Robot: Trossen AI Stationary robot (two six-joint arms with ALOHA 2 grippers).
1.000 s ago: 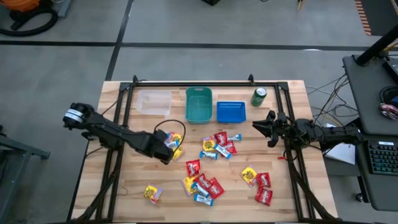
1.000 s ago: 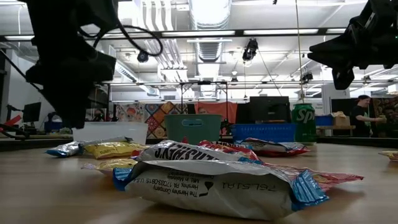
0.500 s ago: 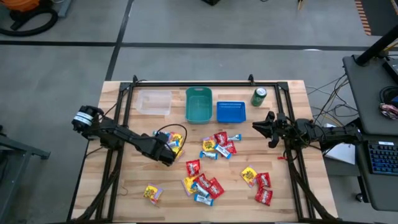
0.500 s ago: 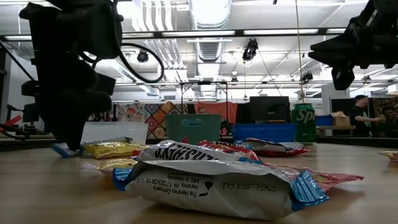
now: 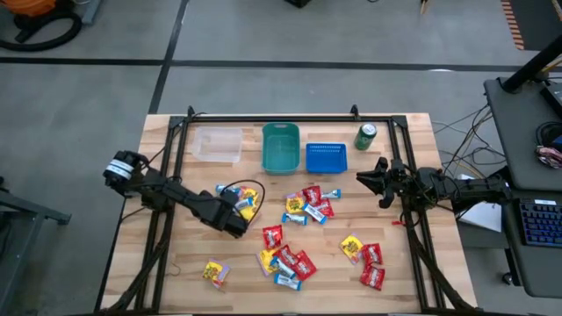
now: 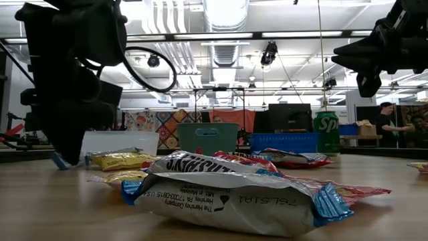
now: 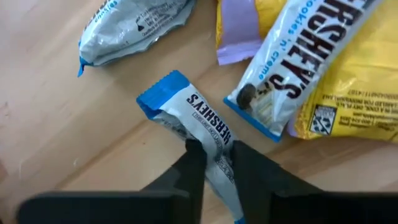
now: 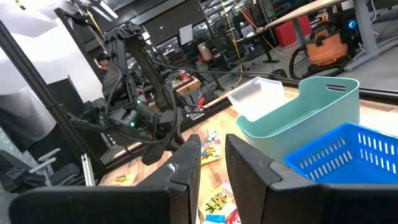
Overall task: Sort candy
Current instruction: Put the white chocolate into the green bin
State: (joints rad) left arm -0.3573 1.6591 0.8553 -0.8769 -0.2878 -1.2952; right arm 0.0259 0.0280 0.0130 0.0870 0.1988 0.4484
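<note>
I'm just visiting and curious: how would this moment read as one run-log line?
task: sort candy | left end effector: shut on blue-and-white candy, on table | right end effector: waiting near green can | bins: no candy seen inside

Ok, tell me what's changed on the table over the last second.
The left gripper has dropped to the table beside the small pile on the left and closed its fingers on a blue-and-white candy; a second ago it was open above the pile. The right gripper stayed parked in the air near the green can, and the three bins and the other candies haven't moved.
</note>
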